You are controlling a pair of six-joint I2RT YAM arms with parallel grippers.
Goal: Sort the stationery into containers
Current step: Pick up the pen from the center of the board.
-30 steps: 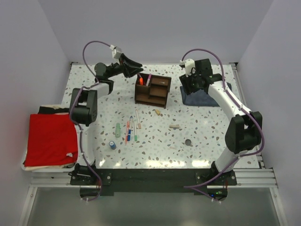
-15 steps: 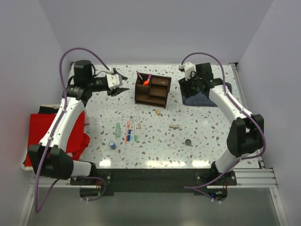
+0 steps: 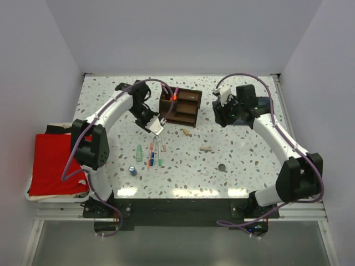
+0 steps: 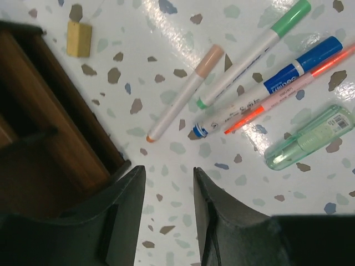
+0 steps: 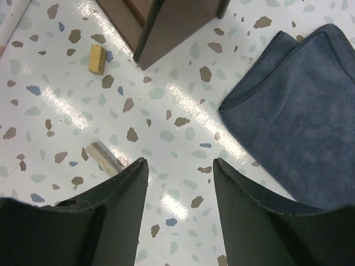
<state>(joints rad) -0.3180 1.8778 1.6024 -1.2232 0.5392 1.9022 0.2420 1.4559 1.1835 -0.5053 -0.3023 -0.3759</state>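
Note:
The dark brown wooden organizer [image 3: 181, 106] stands at the table's far middle, with an orange highlighter [image 3: 173, 96] and a pink pen upright in its left compartment. Several pens [image 3: 154, 153] lie in front of it, with a pale green tube [image 3: 139, 152], a blue cylinder [image 3: 133, 170], a dark disc [image 3: 222, 166] and tan bits [image 3: 187, 132]. My left gripper [image 3: 157, 126] is open and empty above the table beside the organizer [image 4: 44, 127], just short of the pens [image 4: 252, 102] and the tube [image 4: 310, 138]. My right gripper [image 3: 220, 116] is open and empty [image 5: 179, 163] over bare table.
A folded blue-grey cloth [image 5: 305, 111] lies right of the organizer [image 5: 172, 22], under my right arm. A red cloth [image 3: 58, 163] sits off the table's left edge. A tan bit [image 5: 97, 58] and a tan stick [image 5: 102, 155] lie near my right gripper.
My left arm has swung from the far left of the organizer round to its near side, above the pens. My right gripper has shifted a little toward the table's near side.

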